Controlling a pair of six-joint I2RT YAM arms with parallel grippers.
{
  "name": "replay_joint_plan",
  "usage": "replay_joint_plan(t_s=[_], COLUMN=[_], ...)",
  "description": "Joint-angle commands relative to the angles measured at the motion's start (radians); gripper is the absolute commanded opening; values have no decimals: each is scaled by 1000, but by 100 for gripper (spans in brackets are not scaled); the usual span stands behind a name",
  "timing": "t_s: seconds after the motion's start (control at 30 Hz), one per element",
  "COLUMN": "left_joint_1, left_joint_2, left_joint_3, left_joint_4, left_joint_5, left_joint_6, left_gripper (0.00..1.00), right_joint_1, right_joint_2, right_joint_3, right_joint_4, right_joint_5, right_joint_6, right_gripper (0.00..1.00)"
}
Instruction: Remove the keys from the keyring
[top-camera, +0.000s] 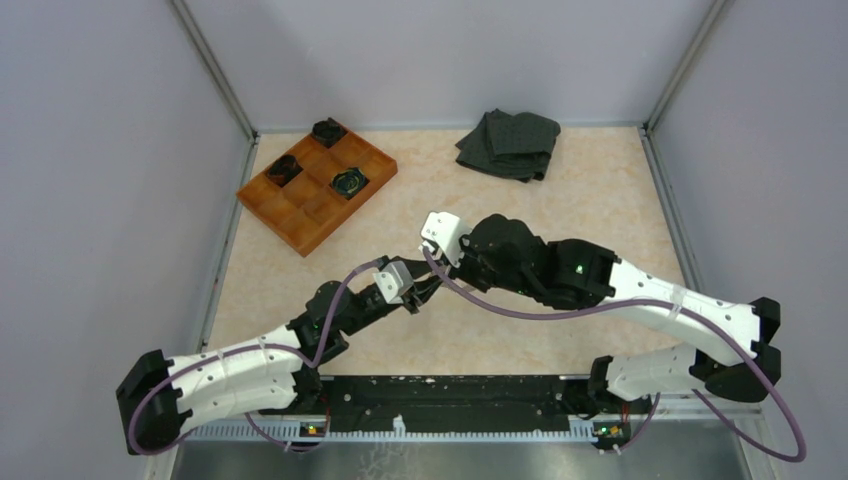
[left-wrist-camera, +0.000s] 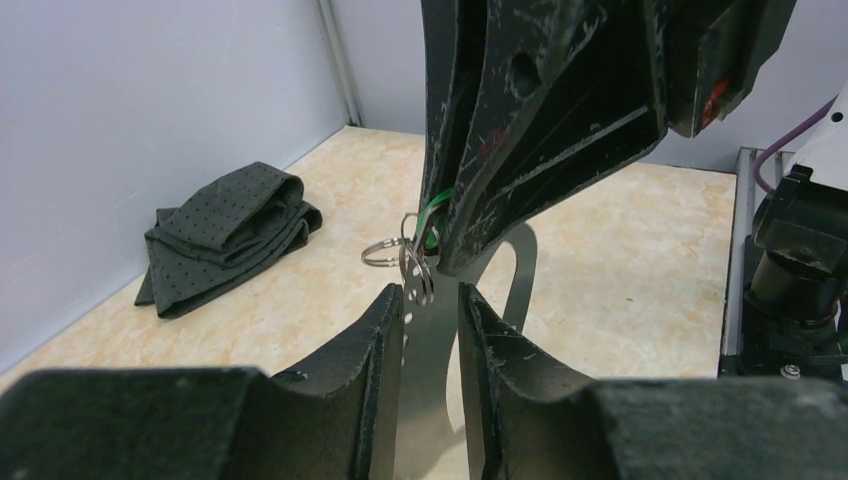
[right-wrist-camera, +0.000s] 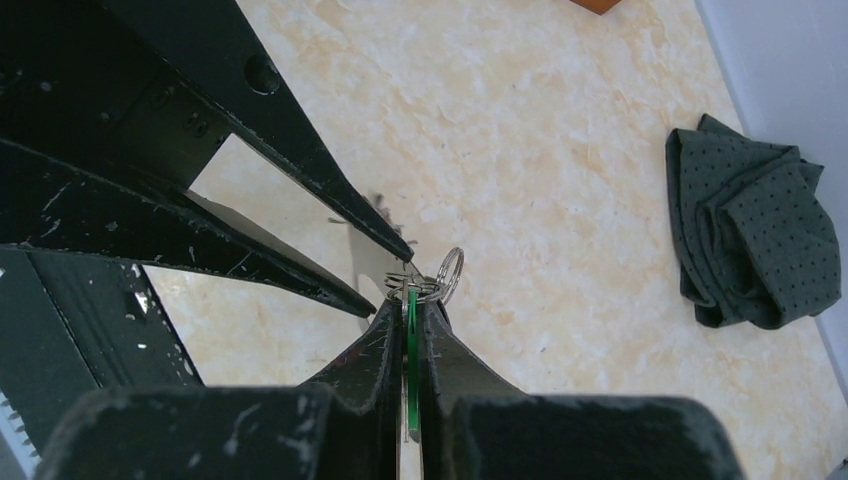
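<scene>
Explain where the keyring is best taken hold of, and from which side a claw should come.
Probably the bare loop of the keyring that juts out beside the tips of the right claw, toward the dark cloth. It hangs free; the rest is crowded between the right claw, shut on a green tag, and the left claw. Come from the cloth side, pinching across the wire.

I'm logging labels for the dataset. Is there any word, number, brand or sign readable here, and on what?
None: no text reads in any view.
Green tag held by the right end effector at the keyring: no print visible.
Black round objects in the orange tray: green marks too small to read.
Dotted cloth: pattern only.
</scene>
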Motion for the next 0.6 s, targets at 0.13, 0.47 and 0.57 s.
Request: replay_joint_plan(t_s=[0.13,0.47,0.57], left_joint_1=[-6,-5,-6], left_joint_2=[19,40,45], left_joint_3=[38,36,35], left_joint_4=[107,127,130], left_joint_5=[6,-8,-2], left_joint_6=[24,40,45], left_gripper=[32,16,0], right_joint_1=[22,32,32], right_joint_2=[10,25,30], right_joint_3=[72,85,86], right_joint_4=[19,4,-7], right_joint_5=[15,5,47], right_joint_6=[19,19,19], right_gripper=[0,0,0])
